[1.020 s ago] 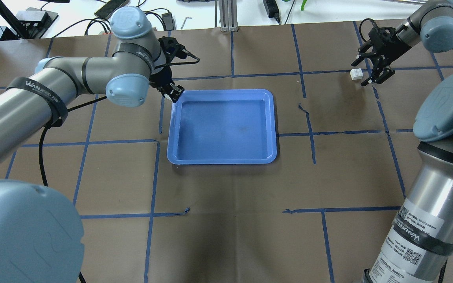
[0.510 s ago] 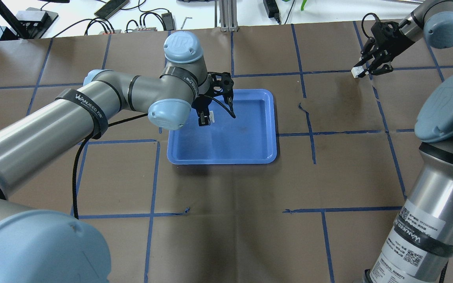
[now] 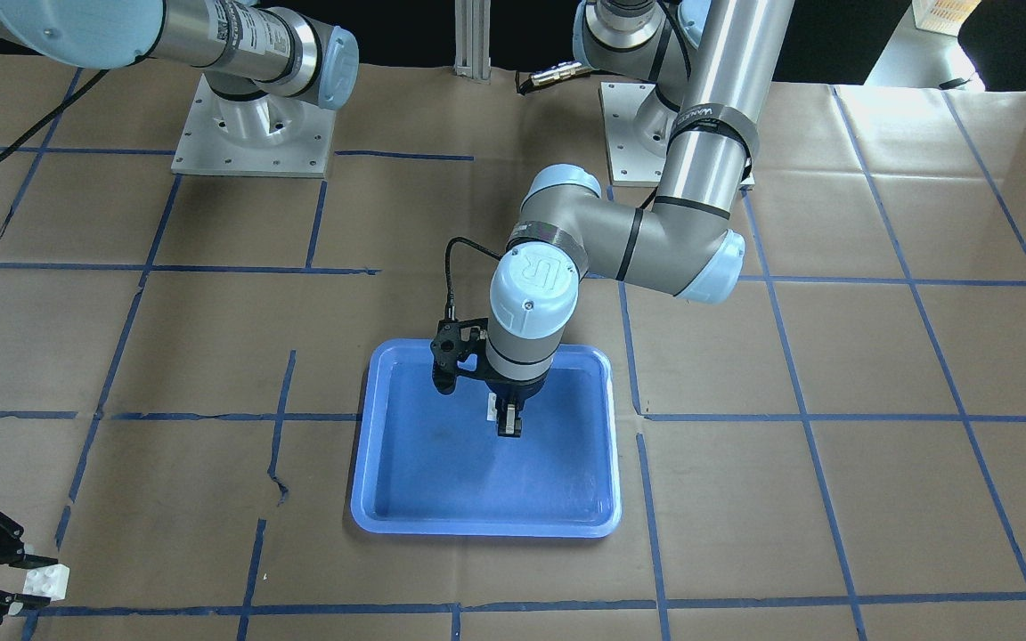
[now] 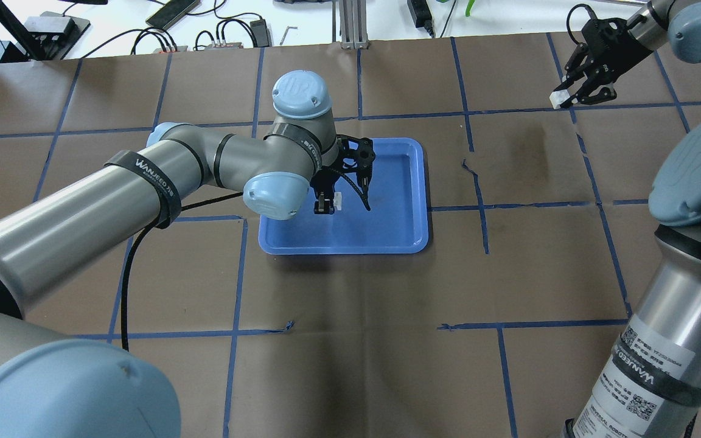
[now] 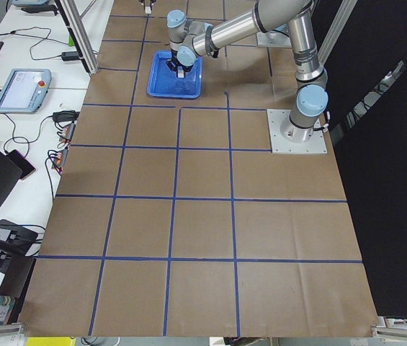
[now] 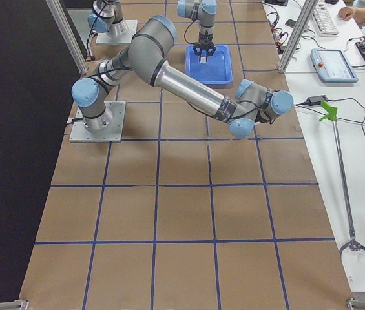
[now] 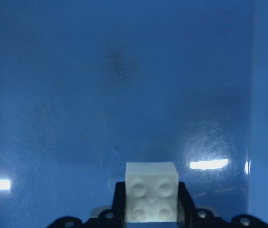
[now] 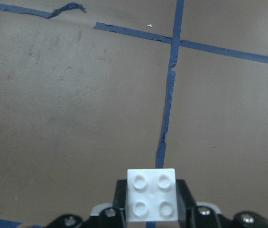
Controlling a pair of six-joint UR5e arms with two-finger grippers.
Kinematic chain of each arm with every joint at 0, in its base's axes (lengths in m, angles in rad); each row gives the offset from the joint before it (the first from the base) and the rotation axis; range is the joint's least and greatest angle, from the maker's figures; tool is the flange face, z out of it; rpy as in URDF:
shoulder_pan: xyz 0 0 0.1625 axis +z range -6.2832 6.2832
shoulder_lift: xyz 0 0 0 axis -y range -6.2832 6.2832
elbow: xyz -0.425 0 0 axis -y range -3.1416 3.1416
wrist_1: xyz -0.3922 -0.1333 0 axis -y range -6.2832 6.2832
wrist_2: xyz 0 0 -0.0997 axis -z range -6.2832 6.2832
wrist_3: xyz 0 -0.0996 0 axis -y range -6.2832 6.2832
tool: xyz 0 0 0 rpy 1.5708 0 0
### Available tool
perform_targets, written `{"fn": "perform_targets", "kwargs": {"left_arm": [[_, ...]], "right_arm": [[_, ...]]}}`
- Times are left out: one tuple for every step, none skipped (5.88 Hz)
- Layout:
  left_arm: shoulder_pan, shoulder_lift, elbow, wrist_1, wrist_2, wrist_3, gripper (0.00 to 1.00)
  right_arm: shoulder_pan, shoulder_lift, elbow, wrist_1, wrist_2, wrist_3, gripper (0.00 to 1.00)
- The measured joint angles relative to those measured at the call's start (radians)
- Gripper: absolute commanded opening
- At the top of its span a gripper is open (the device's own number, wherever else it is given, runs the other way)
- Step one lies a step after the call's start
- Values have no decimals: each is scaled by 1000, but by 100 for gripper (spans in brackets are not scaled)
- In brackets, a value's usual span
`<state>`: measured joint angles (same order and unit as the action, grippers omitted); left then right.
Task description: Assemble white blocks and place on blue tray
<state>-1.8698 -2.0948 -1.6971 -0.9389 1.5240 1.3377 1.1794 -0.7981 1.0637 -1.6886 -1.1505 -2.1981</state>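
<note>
My left gripper is shut on a white block and holds it over the left-middle of the blue tray. The left wrist view shows this block studs up, just above the tray floor. My right gripper is shut on the second white block at the table's far right, well away from the tray. The right wrist view shows that block above brown paper. In the front-facing view the right gripper and its block are at the bottom left.
The table is covered in brown paper with a grid of blue tape lines. Cables and devices lie beyond the far edge. Both arm bases stand at the near side.
My left arm has carried its white block from the tray's far left corner over the tray's inside. My right gripper has shut on the other block and lifted it a little.
</note>
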Motion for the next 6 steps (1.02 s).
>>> {"fn": "perform_targets", "kwargs": {"left_arm": [[0, -7, -6, 6, -5, -3, 34], [0, -16, -11, 26, -5, -8, 72], [0, -24, -12, 48, -5, -24, 82], [0, -30, -12, 57, -5, -43, 82], [1, -29, -9, 59, -4, -52, 82], [9, -14, 2, 48, -3, -54, 82]], "right_arm": [[4, -37, 20, 21, 3, 1, 40], [10, -76, 56, 37, 6, 23, 40], [20, -117, 100, 41, 8, 64, 40], [32, -151, 142, 40, 10, 93, 40], [42, -173, 176, 38, 12, 105, 40], [47, -193, 204, 36, 12, 109, 40]]}}
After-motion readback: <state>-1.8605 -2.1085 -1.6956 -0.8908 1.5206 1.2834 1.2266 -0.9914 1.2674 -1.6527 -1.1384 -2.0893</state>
